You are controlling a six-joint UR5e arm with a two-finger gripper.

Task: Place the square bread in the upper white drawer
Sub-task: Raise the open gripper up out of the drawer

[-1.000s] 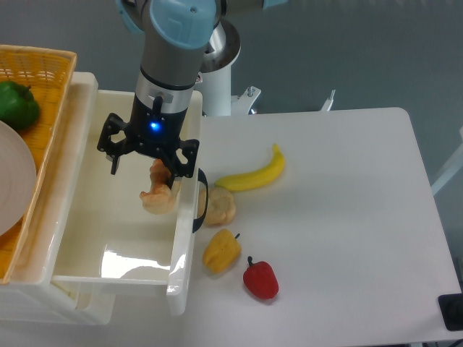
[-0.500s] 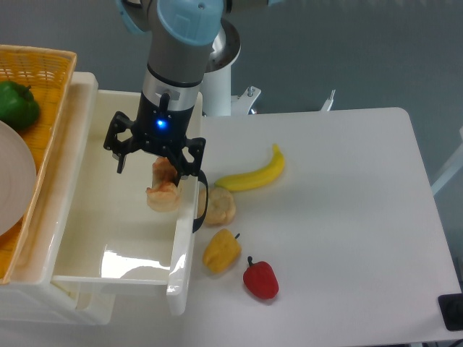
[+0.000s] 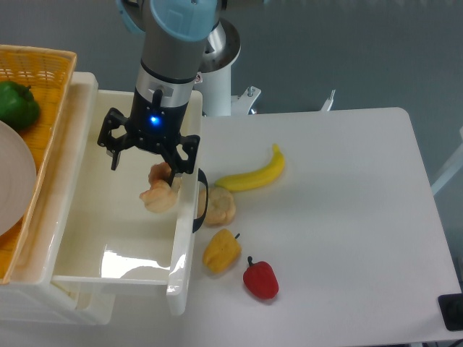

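The square bread (image 3: 160,195), pale tan with an orange-brown crust, hangs tilted just above the inside of the upper white drawer (image 3: 101,217), close to its right front panel. My gripper (image 3: 161,178) is directly over the bread and open, with the bread stuck to one finger. The black gripper body hides the top of the slice. The drawer stands pulled out, and its curved black handle (image 3: 202,207) faces the table.
A rounder tan bun (image 3: 221,207) lies just outside the drawer front, with a banana (image 3: 254,174), a yellow pepper (image 3: 221,250) and a red pepper (image 3: 261,280) nearby on the white table. A woven yellow basket (image 3: 43,69) with a green pepper (image 3: 16,103) sits at the left.
With the bread stuck to one finger, the open gripper swung slightly right and then back left over the drawer. It ends up close to where it was a second ago.
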